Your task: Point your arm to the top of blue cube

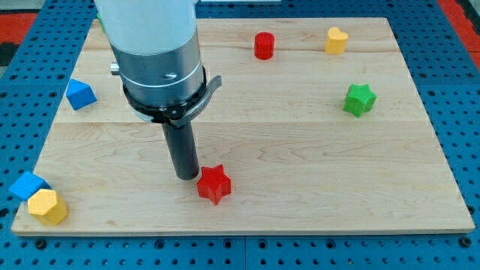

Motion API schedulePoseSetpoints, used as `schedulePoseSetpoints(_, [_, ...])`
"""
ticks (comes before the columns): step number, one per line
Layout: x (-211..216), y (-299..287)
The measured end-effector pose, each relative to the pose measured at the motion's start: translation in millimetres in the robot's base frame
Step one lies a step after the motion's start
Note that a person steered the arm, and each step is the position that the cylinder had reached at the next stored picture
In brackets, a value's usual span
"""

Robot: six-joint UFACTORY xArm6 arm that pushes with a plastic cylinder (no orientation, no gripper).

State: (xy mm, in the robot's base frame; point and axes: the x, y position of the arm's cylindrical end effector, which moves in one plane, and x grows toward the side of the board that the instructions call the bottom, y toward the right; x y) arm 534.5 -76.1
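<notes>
A blue triangular block sits near the left edge of the wooden board (300, 142), in the upper half. My tip (186, 176) rests on the board well to the lower right of that block, just left of a red star block (214, 184) and almost touching it. The arm's grey body (154, 52) rises above the rod and covers part of the board's upper left.
A second blue block (28, 185) and a yellow block (47, 206) sit together at the lower left corner. A red cylinder (264, 46) and a yellow heart block (336, 40) stand near the top edge. A green star block (359, 99) lies at the right.
</notes>
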Motion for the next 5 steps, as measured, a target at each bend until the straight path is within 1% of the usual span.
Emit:
schedulePoseSetpoints(1, [0.0,15.6])
schedulePoseSetpoints(2, [0.0,47.1])
schedulePoseSetpoints(3, [-1.9,64.9])
schedulePoseSetpoints(5, [-54.1,61.0])
